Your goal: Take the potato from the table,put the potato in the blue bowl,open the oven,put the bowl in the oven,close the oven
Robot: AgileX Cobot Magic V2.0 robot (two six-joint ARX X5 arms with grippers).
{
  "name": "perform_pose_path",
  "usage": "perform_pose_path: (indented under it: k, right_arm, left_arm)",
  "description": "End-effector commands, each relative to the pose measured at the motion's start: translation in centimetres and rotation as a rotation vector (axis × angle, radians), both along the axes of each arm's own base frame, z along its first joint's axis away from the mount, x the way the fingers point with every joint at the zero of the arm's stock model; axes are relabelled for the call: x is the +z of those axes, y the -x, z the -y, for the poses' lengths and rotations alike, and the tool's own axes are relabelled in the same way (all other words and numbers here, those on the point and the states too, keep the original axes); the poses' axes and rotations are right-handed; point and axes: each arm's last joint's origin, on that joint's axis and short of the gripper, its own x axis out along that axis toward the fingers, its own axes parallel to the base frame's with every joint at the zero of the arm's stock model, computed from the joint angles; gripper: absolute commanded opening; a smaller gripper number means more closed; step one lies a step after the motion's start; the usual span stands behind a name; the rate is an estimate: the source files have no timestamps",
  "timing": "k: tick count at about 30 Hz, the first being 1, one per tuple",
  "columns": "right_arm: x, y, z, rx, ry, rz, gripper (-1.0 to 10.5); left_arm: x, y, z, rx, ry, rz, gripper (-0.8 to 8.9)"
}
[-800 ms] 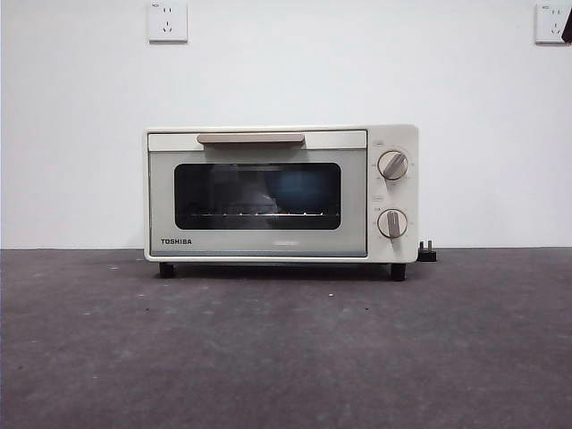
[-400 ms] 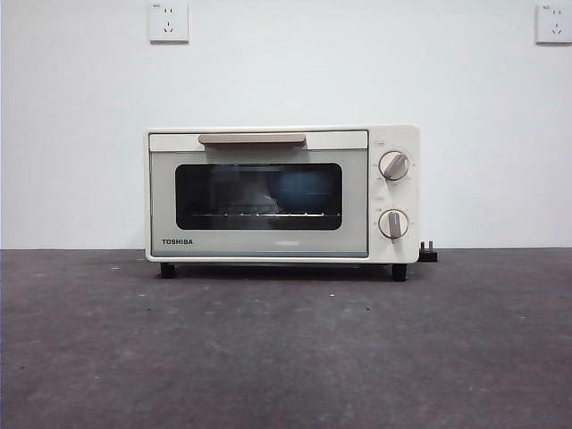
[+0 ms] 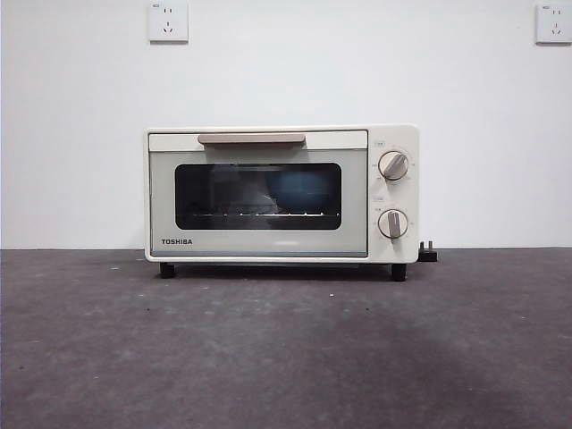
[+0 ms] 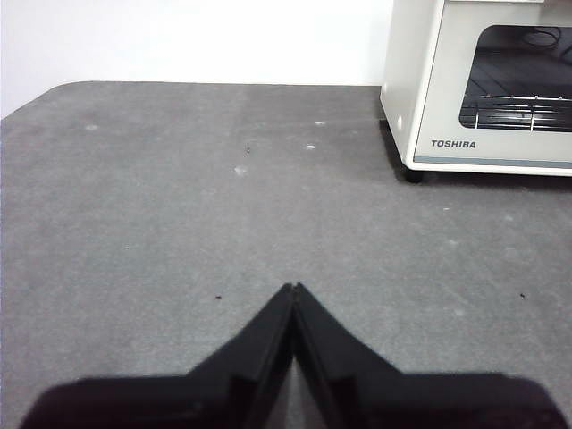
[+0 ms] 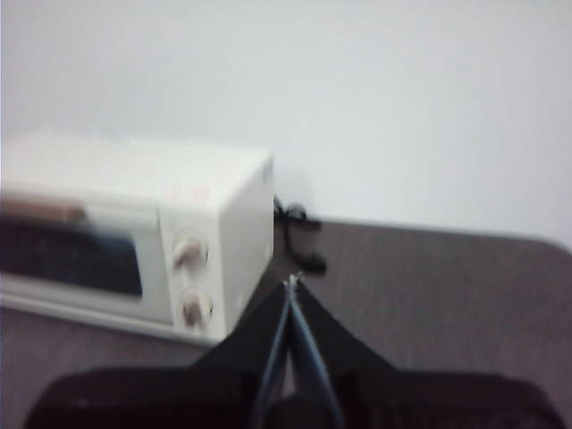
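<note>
The cream-white oven (image 3: 281, 193) stands at the back of the table (image 3: 286, 357) with its door closed. Through the dark glass shows a blue shape, the blue bowl (image 3: 304, 190), resting on the rack. The potato is hidden from view. My left gripper (image 4: 293, 288) hovers shut and holding nothing over bare table, with the oven (image 4: 483, 85) off to one side of it. My right gripper (image 5: 291, 280) is shut and holding nothing, raised near the knob end of the oven (image 5: 134, 237); this view is blurred. Neither arm shows in the front view.
A black plug (image 3: 427, 254) and cord lie by the oven's right rear foot, seen also as the cord (image 5: 299, 237) in the right wrist view. Two wall sockets (image 3: 168, 21) sit high on the white wall.
A black arm tip at the front view's top right corner has left the picture. The oven door stays closed.
</note>
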Motion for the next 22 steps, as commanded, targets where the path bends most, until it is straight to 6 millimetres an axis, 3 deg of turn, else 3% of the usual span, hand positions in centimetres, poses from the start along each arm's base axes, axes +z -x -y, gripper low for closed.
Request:
perform_pose_path:
  k: [1, 9, 13, 22]
  right_arm:
    - [-3.3, 0.2, 0.0, -0.003, 0.03, 0.018, 0.0]
    - [-9.1, -0.1, 0.0, -0.01, 0.036, 0.198, 0.0]
    - [-11.3, 0.0, 0.4, -0.128, 0.039, 0.192, 0.0]
    - [-13.3, 0.2, 0.6, -0.213, 0.04, 0.021, 0.0]
  left_arm:
    - [-0.3, -0.1, 0.0, 0.007, 0.006, -0.003, -0.04]
    - [-0.3, -0.1, 0.0, 0.007, 0.006, -0.003, -0.04]
    - [-0.3, -0.1, 0.0, 0.007, 0.006, -0.003, -0.04]
    - [-0.3, -0.1, 0.0, 0.007, 0.006, -0.007, -0.04]
